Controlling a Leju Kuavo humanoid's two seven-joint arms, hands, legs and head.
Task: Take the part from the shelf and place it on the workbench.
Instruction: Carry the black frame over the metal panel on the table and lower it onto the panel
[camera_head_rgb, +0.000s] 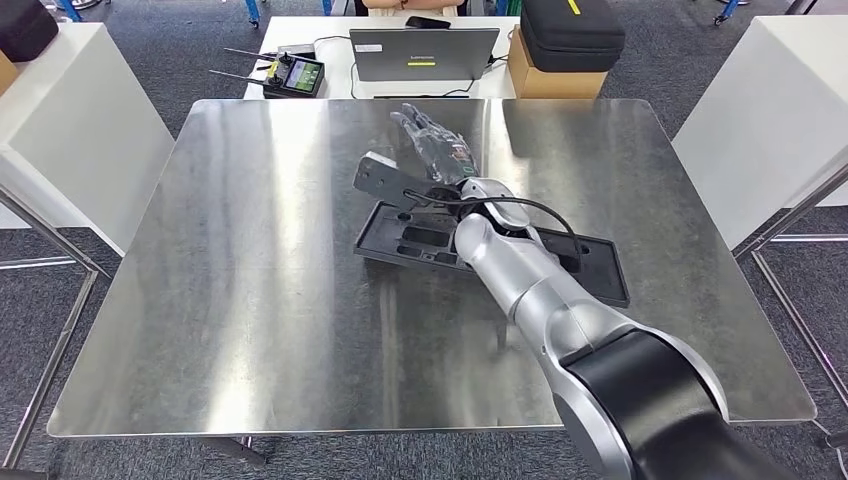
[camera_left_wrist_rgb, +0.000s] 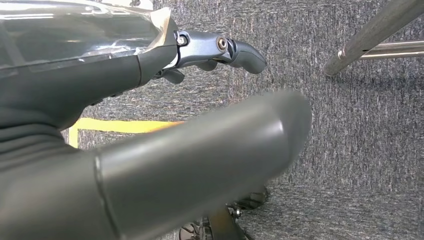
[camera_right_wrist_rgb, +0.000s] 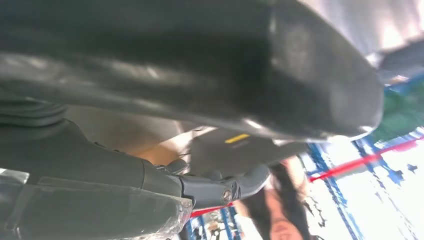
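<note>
Lying flat on the workbench (camera_head_rgb: 250, 300), black part (camera_head_rgb: 600, 270), right hand (camera_head_rgb: 435, 145) above it, fingers (camera_head_rgb: 415, 125) spread, left hand (camera_left_wrist_rgb: 150, 165) over carpet.

Our right arm (camera_head_rgb: 540, 290) is silver with a black upper section, a black cable (camera_head_rgb: 500, 203) looping at the wrist, and a dark right hand (camera_head_rgb: 432, 140) wrapped in clear film.

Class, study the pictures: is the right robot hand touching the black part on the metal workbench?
Cannot tell. In the head view the right robot hand reaches beyond the black part on the workbench, overlapping its far end, but no contact or gap shows plainly.
</note>
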